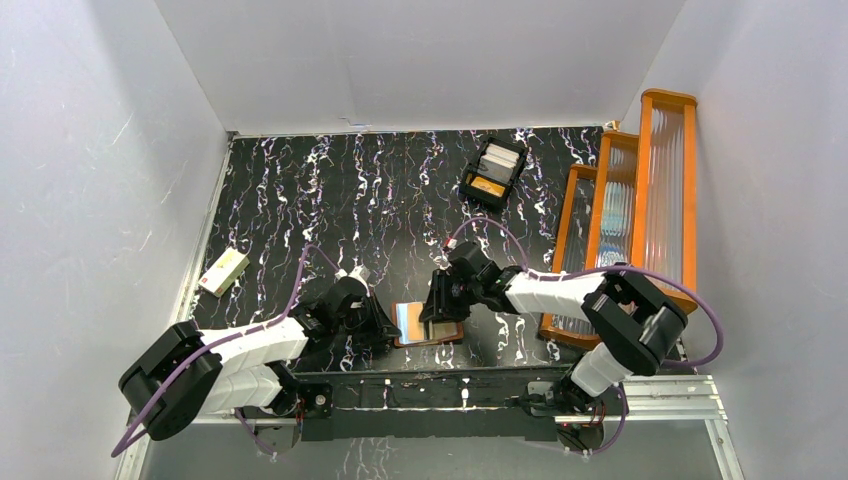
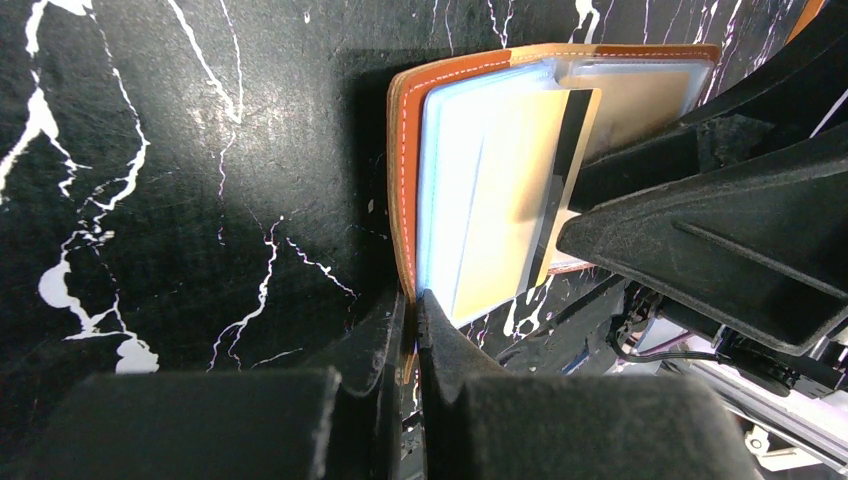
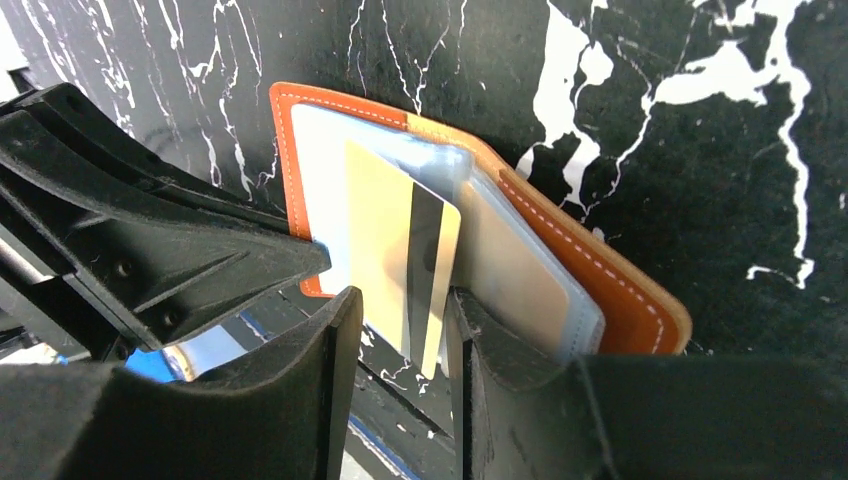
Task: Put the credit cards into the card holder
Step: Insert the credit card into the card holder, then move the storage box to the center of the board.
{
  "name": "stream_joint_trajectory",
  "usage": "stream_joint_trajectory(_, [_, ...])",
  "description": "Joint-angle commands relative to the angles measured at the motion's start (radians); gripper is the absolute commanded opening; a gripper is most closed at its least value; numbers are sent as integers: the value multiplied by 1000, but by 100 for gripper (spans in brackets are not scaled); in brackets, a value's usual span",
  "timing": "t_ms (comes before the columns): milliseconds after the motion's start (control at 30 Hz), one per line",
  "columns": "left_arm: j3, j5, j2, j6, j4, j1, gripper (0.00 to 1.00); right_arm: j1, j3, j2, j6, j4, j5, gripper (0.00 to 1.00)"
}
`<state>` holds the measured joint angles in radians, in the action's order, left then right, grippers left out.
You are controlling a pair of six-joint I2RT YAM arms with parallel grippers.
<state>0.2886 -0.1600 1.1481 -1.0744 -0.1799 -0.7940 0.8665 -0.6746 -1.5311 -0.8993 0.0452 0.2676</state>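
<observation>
The card holder (image 1: 415,323) lies open near the table's front edge, orange-brown leather with clear pockets (image 2: 400,150) (image 3: 620,290). My left gripper (image 2: 412,300) (image 1: 385,325) is shut on the holder's left edge. A yellow credit card (image 2: 510,200) (image 3: 385,230) with a black stripe sits partly inside a clear pocket, its near end sticking out. My right gripper (image 3: 400,300) (image 1: 440,315) stands open around that end, with a gap between the left finger and the card. Another pale card shows inside the right-hand pocket (image 3: 520,270).
A black compartmented tray (image 1: 494,170) with more cards stands at the back. A cream box (image 1: 224,271) lies at the left wall. Orange-framed ribbed racks (image 1: 640,200) lean along the right side. The metal rail (image 1: 660,395) runs just in front of the holder's near edge.
</observation>
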Motion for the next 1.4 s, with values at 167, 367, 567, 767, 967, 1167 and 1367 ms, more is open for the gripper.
stream_joint_trajectory(167, [-13, -21, -4, 19, 3, 2, 0, 70, -137, -67, 112, -70, -65, 44])
stream_joint_trajectory(367, [-9, -18, -17, 22, 18, 3, 0, 100, -192, -94, 150, -173, -127, 41])
stream_joint_trajectory(567, [0, 27, -56, 20, 98, 3, 0, 93, -242, -45, 198, -288, -182, 45])
stream_joint_trajectory(767, [13, 48, -120, 33, 181, 3, 0, -30, -427, -15, 390, -455, -166, 50])
stream_joint_trajectory(967, [5, 50, -155, 27, 188, 2, 0, -241, -644, -60, 518, -582, -371, 55])
stream_joint_trajectory(1167, [21, 40, -154, 37, 196, 3, 0, -466, -802, -181, 437, -591, -623, 54])
stream_joint_trajectory(1367, [29, 42, -155, 40, 198, 3, 0, -580, -984, -370, 398, -607, -603, 54])
